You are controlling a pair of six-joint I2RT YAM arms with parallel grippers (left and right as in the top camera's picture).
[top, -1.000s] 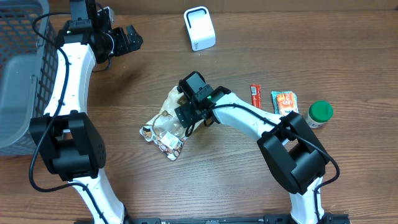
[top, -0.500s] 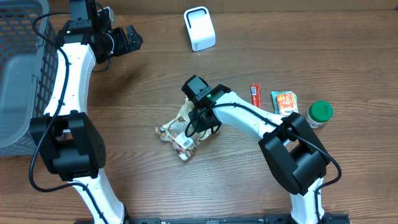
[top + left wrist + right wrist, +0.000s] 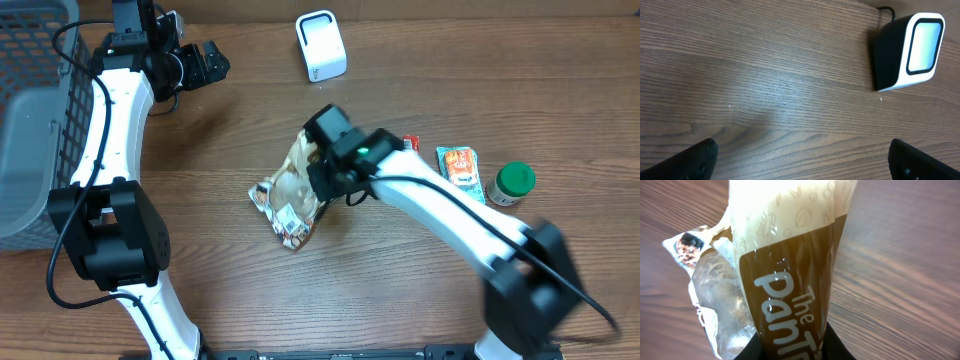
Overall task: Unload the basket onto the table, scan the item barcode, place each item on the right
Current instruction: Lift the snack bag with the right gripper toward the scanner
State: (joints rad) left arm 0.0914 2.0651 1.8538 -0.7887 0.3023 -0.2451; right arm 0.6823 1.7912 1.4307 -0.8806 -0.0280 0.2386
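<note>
Wooden table (image 3: 300,300): right fingers (image 3: 837,349) pinch snack bag (image 3: 290,190), long axis diagonal, free end lower-left; left fingers (image 3: 695,160) spread.

The right gripper (image 3: 320,172) has closed on the snack bag (image 3: 288,192) and risen. The bag (lying flat and spread a second ago) is now bunched, its pinched end raised.

Open table (image 3: 250,110) lies between snack bag (image 3: 290,192) and scanner (image 3: 321,45); packets (image 3: 458,164) and a jar (image 3: 514,183) crowd the right.
</note>
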